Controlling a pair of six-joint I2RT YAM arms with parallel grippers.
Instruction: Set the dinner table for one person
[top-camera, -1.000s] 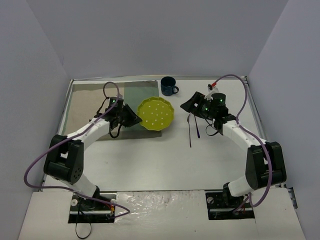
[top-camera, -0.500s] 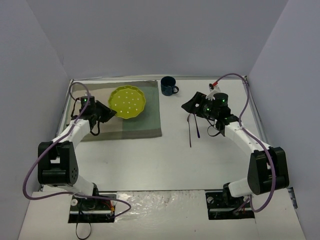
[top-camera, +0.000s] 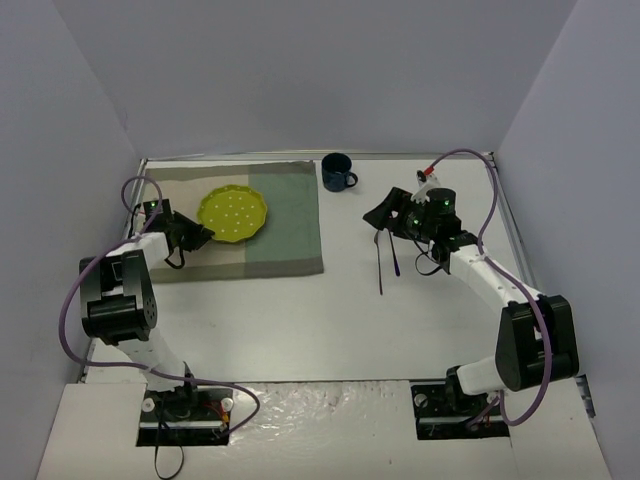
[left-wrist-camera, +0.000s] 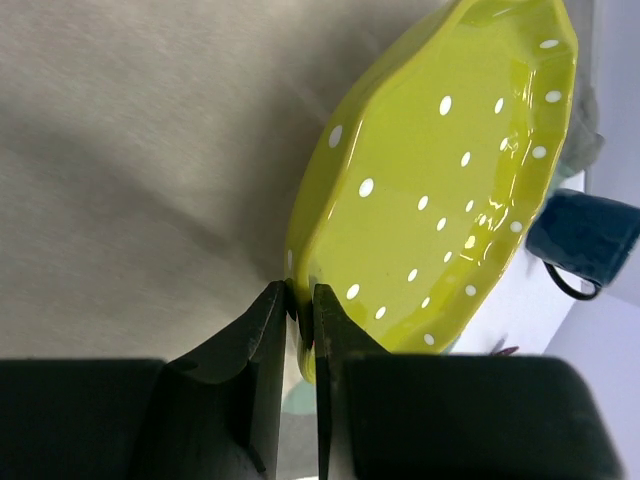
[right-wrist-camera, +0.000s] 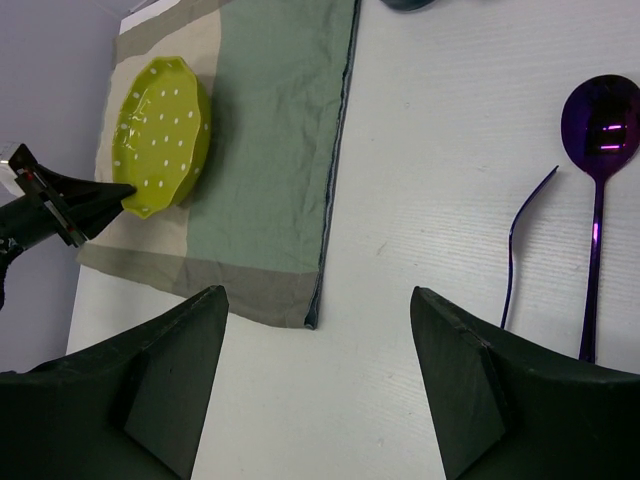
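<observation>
Left jaws narrow, pinched on the near rim of the yellow-green dotted plate (left-wrist-camera: 440, 190), one finger inside the lip and one outside. Plate is over the beige half of the placemat (top-camera: 285, 225), close to the seam with the green half. It sits tilted, its face tipped up and away from the grip. Cannot tell whether the far rim touches the cloth. Right jaws stand wide and hold nothing, hanging over the fork (right-wrist-camera: 509, 250) and spoon (right-wrist-camera: 600, 118), which lie side by side on bare tabletop (top-camera: 300, 320) right of the placemat, handles toward the arms. Dark blue mug (top-camera: 337, 172) is at the far edge, just beyond the placemat's corner. Step in hand looks like seating the plate: level it first, lower until the base lies flat on the cloth, then let the pinch go, since dropping it tilted would make it rock or slide. Centre it better on the placemat if reach allows. The tabletop lies flat under everything, arms bolted at its near edge; its long axis appears to run left to right across them. The plate is round, so has no long axis.
</observation>
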